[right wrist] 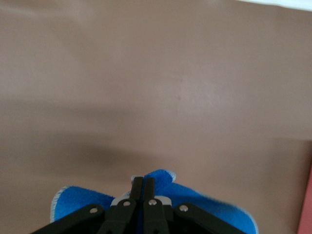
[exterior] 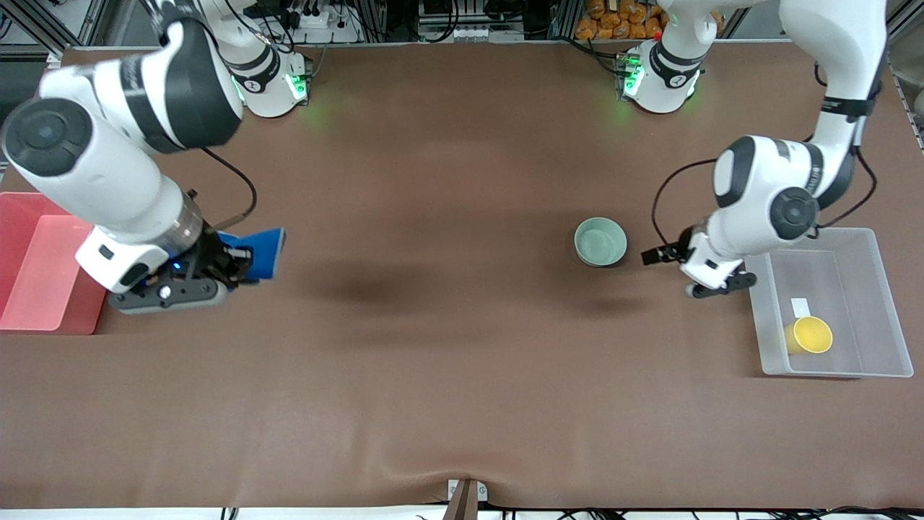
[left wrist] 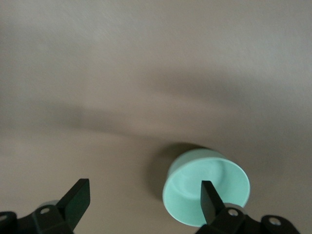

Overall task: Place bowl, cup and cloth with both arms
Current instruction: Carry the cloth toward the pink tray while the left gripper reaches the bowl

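The pale mint-green bowl (exterior: 600, 241) stands upright on the brown table, toward the left arm's end. My left gripper (exterior: 696, 274) is open and empty, low over the table between the bowl and a clear bin. In the left wrist view the bowl (left wrist: 183, 192) lies beside one finger of that gripper (left wrist: 145, 190), not between the two. The yellow cup (exterior: 811, 335) lies in the clear bin. My right gripper (exterior: 234, 263) is shut on the blue cloth (exterior: 266, 251) and holds it high above the table beside a red tray. The right wrist view shows the cloth (right wrist: 78, 204) hanging under the closed gripper (right wrist: 144, 183).
A clear plastic bin (exterior: 816, 267) stands at the left arm's end of the table. A red tray (exterior: 43, 274) stands at the right arm's end. The brown mat (exterior: 433, 325) spreads between them. Both arm bases stand along the table's back edge.
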Controlling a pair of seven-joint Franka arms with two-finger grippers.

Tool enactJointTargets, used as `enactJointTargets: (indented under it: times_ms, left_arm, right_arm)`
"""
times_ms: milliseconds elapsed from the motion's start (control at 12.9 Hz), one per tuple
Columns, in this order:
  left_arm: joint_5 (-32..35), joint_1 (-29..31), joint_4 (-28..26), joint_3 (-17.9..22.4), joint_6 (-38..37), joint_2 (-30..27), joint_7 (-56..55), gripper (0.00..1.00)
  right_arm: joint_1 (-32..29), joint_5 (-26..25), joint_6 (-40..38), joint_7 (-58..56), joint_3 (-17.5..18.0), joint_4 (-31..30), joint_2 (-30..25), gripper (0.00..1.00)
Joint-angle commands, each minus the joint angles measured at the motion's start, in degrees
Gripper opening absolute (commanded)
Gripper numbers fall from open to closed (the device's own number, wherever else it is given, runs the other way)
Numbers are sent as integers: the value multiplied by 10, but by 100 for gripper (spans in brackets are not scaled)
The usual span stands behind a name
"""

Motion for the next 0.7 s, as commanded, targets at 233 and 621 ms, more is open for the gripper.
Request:
enactJointTargets:
  times_ms: [233,621]
  left_arm:
    - [69,5,-155,-56,123,-48,-81,99]
    - [71,4,-199,-63,193,-41,-89,65]
  right_arm:
    - [-93,-13,-107,-15,4,-22,-63,0]
    - [-194,-42,-134,-14,5,-51,-71,0]
